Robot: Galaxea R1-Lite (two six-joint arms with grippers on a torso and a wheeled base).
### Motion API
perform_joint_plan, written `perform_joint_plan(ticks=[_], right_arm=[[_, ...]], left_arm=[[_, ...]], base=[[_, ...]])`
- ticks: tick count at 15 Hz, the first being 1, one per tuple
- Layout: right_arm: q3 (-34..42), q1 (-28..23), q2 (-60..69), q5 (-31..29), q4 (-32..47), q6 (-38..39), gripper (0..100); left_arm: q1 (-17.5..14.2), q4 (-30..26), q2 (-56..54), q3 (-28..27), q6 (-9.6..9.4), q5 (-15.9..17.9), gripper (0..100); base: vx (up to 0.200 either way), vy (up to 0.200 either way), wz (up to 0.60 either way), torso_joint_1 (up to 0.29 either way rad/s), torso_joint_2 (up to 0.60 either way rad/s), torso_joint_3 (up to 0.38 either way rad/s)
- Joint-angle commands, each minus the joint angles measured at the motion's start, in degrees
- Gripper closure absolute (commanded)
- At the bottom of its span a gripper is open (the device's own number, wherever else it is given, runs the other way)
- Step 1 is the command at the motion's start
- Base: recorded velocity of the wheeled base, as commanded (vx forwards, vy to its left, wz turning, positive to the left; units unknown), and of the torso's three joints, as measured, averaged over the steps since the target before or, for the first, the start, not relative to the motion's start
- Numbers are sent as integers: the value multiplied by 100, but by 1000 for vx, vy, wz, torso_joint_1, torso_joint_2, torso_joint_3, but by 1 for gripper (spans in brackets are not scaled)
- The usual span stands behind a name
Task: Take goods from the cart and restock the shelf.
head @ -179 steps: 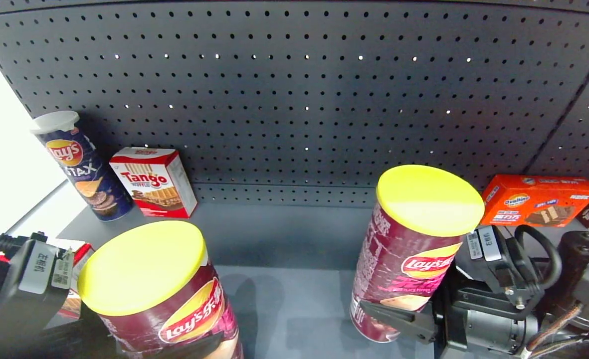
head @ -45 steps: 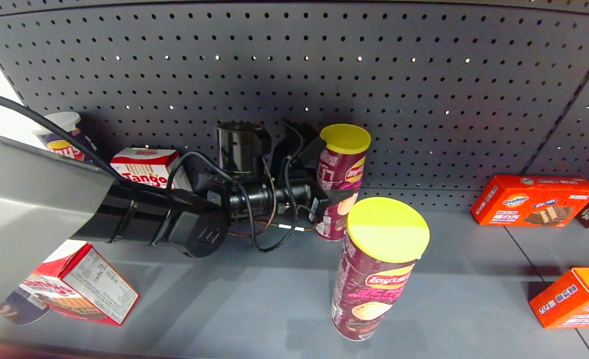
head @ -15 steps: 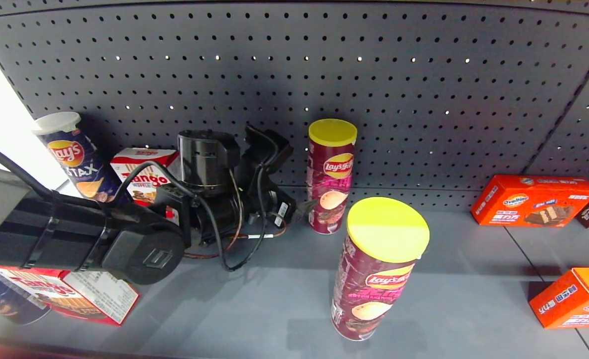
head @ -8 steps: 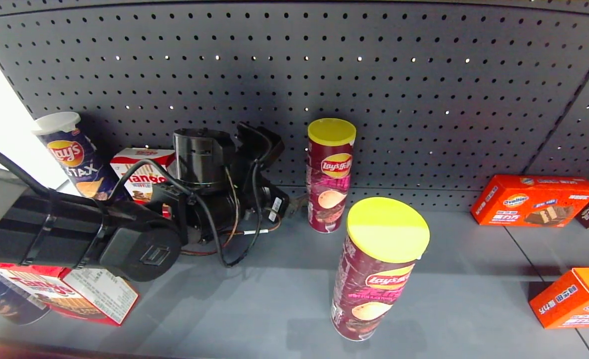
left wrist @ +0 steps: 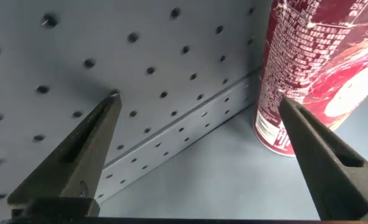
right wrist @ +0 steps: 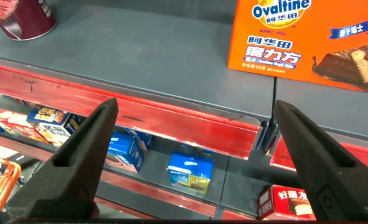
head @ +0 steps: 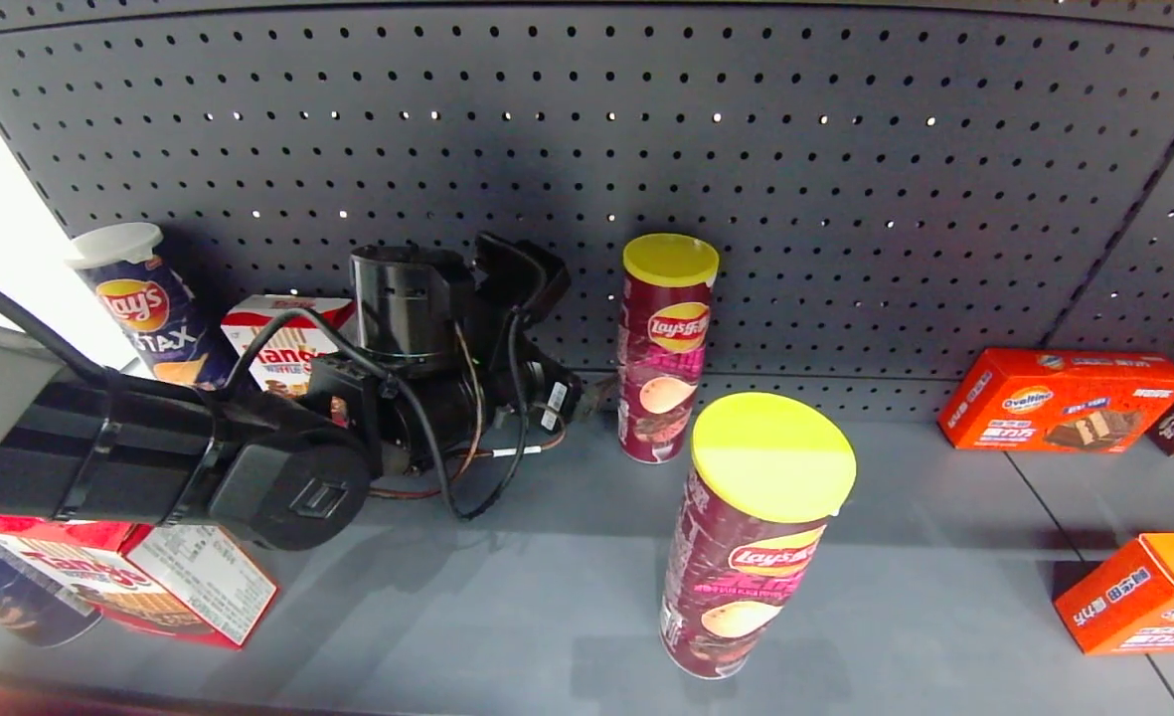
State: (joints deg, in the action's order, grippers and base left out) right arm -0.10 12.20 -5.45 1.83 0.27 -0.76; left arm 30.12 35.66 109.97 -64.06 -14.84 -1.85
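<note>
Two maroon chip cans with yellow lids stand upright on the grey shelf [head: 547, 597]. The back can [head: 668, 348] is against the pegboard, and the front can [head: 755, 537] is nearer to me. My left gripper [head: 594, 396] is open just left of the back can, touching it. In the left wrist view the left gripper [left wrist: 197, 99] has empty space between its fingers, with the back can [left wrist: 314, 68] off to one side. My right gripper [right wrist: 196, 104] is open and empty, below the shelf's red front edge [right wrist: 171, 118].
A blue chip can [head: 149, 318] and a red-white wafer box [head: 288, 343] stand at the back left. Another wafer box [head: 179, 587] lies at the front left. Orange boxes [head: 1069, 398] [head: 1143, 592] sit on the right. The pegboard [head: 587, 149] closes the back.
Both cans, once held in my grippers, now stand on the shelf. In the last second the open left gripper stayed close beside the back can, which shifted slightly right.
</note>
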Motion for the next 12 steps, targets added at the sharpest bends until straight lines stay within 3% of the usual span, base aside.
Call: perform_joint_plan(ticks=[1, 6, 12], right_arm=[[1, 1, -9, 2, 0, -4, 0], [1, 1, -9, 2, 0, -4, 0], [1, 1, -9, 2, 0, -4, 0]], left_arm=[[11, 11, 112, -71, -2, 1, 0], [38, 11, 244, -115, -11, 1, 0], [11, 29, -107, 403, -54, -26, 0]], base=[[0, 0, 0, 0, 0, 0], [0, 0, 0, 0, 0, 0], [0, 0, 0, 0, 0, 0]])
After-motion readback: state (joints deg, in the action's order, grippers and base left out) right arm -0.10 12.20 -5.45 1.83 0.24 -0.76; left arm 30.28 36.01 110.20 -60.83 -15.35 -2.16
